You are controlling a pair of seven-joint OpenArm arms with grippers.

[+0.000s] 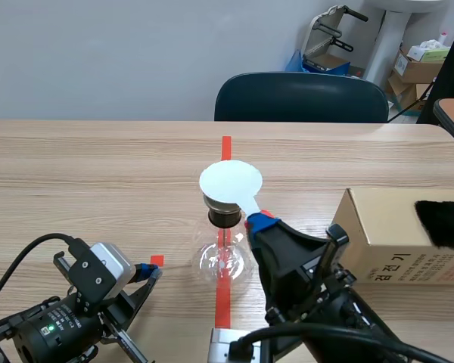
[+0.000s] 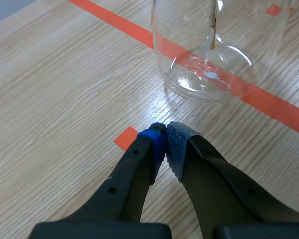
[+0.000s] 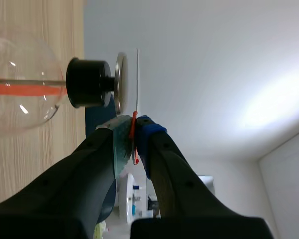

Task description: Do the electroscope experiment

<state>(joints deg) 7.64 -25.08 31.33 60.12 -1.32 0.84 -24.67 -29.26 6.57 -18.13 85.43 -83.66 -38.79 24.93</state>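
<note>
Right arm, scene view: the right gripper [image 1: 259,221] rises from six o'clock, its pads pinched on the stem of a white disc [image 1: 231,181] held flat over the electroscope [image 1: 223,257] at table centre.
Left arm, scene view: the left gripper [image 1: 153,271] lies low at eight o'clock, near the flask and carrying nothing.
Box, scene view: a cardboard box [image 1: 382,227] sits at four o'clock. A black furry patch [image 1: 443,223] covers its three o'clock end and is cut off at the edge.
Left wrist view: the fingers meet pad to pad on nothing. The flask stands apart, ahead toward the gripper's one o'clock, on a tape line [image 2: 129,27]. The foil leaves [image 2: 213,30] show only as a thin strip.
Right wrist view: the pads clamp a thin orange-red handle [image 3: 133,144]. The disc appears edge-on just beside the metal plate [image 3: 120,82], which sits above the black stopper [image 3: 87,82].
Progress: the disc is at the plate, so the test step looks under way. Withdrawing and setting the disc down likely remain.
Hard to tell: whether the disc touches the plate, whether the leaves have spread, and what the furry patch is.
</note>
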